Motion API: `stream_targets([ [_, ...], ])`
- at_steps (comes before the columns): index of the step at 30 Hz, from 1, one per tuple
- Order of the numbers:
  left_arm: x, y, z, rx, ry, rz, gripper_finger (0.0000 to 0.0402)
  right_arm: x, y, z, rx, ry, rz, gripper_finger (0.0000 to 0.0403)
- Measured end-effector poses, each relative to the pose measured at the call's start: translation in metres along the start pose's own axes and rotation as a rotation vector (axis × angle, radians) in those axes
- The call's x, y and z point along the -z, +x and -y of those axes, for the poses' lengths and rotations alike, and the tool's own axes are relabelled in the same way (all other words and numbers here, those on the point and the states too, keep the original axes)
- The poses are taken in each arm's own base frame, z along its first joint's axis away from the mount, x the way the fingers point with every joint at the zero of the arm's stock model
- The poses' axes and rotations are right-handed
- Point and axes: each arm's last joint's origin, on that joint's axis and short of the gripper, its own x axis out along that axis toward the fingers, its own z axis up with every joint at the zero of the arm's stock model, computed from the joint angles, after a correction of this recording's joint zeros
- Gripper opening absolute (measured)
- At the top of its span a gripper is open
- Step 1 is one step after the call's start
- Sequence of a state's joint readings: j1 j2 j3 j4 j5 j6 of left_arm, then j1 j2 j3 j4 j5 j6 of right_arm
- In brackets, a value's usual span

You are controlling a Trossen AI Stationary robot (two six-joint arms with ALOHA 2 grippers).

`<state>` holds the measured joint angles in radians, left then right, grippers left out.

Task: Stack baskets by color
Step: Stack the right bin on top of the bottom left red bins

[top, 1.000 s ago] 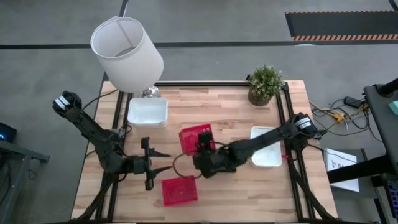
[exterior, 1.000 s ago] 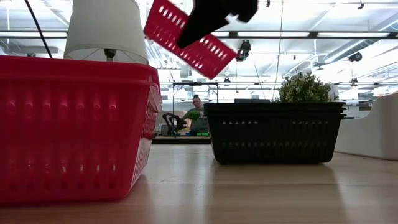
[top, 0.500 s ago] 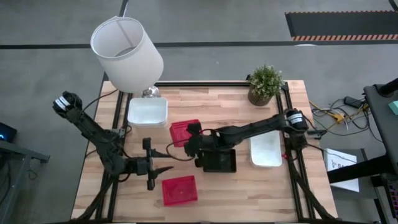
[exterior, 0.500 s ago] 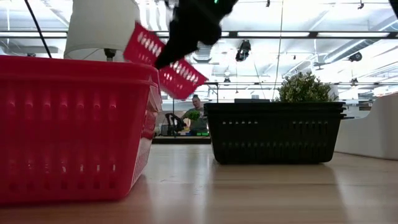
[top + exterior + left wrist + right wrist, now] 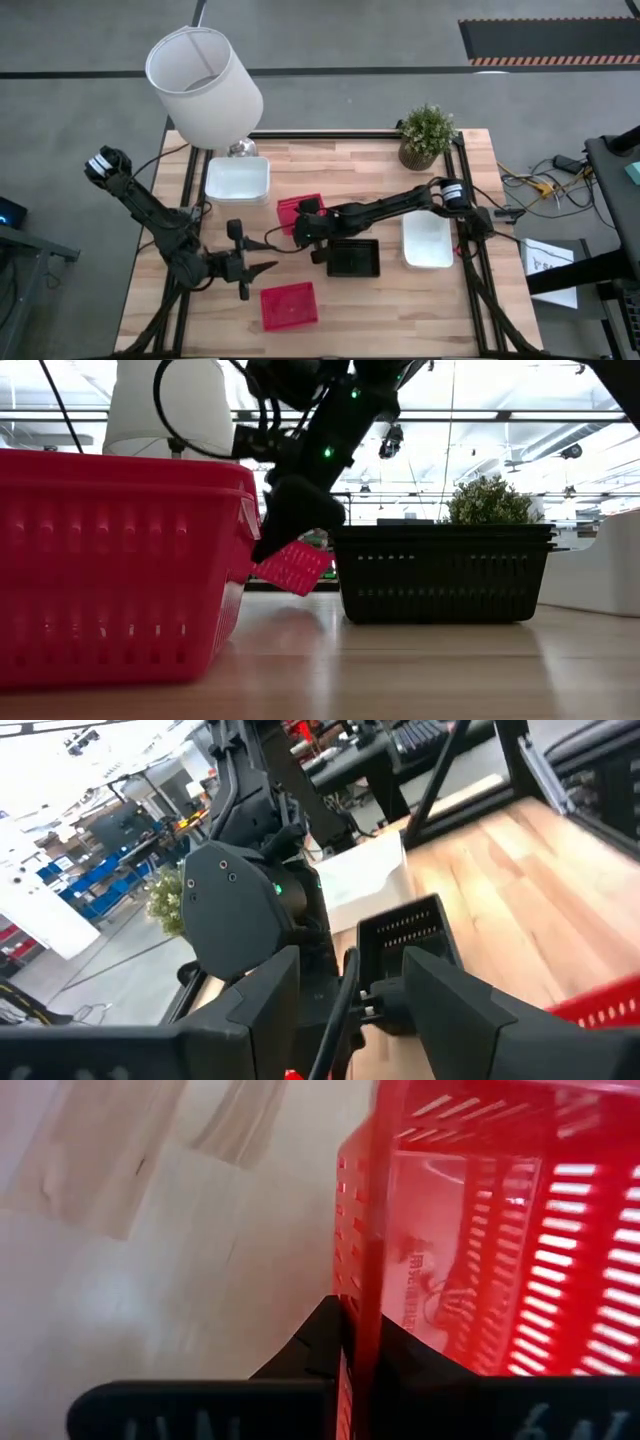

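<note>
Right gripper (image 5: 304, 222) clamped low mid-table; left gripper (image 5: 268, 268) open.

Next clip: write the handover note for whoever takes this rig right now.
Right tool: shut on the wall of a red basket, held tilted just above the table middle.
Left tool: open, empty, waiting at the front left.
Baskets: a second red one at the front, black ones at centre, white ones back left by the lamp and white on the right.
Done: black looks stacked.
Left: put the held red on the front red one; bring the white ones together.
</note>
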<state>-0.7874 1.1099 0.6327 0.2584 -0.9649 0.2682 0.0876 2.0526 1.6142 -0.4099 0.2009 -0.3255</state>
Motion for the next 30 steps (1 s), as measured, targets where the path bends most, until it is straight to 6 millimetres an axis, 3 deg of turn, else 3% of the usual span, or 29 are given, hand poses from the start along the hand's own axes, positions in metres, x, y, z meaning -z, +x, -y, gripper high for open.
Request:
stream_targets([
  [8,0.003,0.000,0.001,0.005,0.033,-0.022,0.0164,0.002,0.004,-0.001,-0.005,0.004,-0.015,0.0039],
  [20,0.004,0.000,0.001,0.006,0.040,-0.028,0.0164,-0.001,-0.005,0.003,0.005,0.015,0.006,0.0105],
  [25,0.004,0.000,0.001,-0.002,0.038,-0.030,0.0164,-0.005,-0.023,0.008,0.009,0.018,0.018,0.0111],
  [30,0.004,0.000,0.000,-0.004,0.011,-0.031,0.0164,-0.004,-0.063,0.016,-0.002,0.052,-0.015,0.0112],
])
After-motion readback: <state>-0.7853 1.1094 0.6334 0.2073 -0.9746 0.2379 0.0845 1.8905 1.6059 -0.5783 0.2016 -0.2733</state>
